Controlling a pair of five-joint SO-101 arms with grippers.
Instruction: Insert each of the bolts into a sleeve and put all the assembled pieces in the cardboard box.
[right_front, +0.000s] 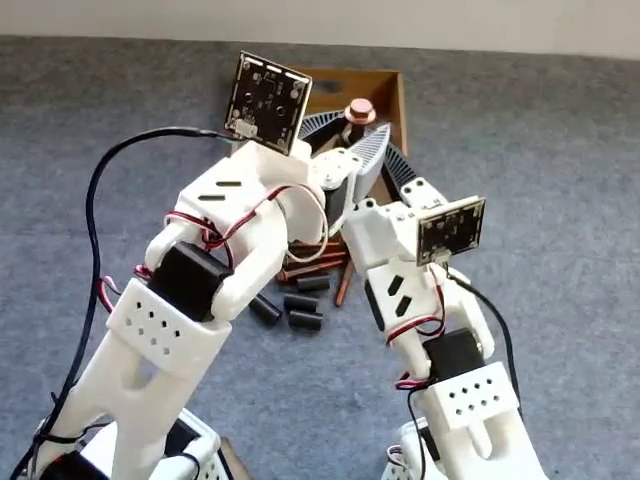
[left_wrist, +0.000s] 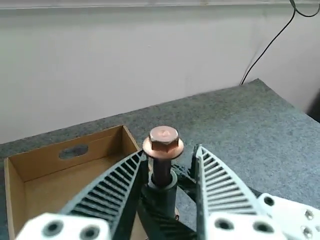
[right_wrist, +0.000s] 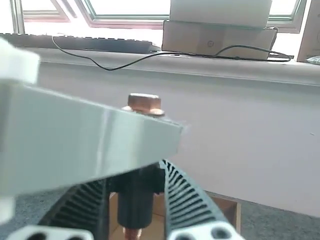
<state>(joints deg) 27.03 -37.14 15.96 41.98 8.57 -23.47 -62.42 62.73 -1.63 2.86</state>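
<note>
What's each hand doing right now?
Left hand: open, straddling the bolt.
Right hand: shut on the sleeve.

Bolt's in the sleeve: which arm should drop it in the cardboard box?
Right. The right gripper clamps the sleeve holding the bolt, over the cardboard box; the left gripper stands open around the bolt's shaft.

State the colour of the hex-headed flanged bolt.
Copper, on the hex-headed metal bolt; clearest in the left wrist view.
</note>
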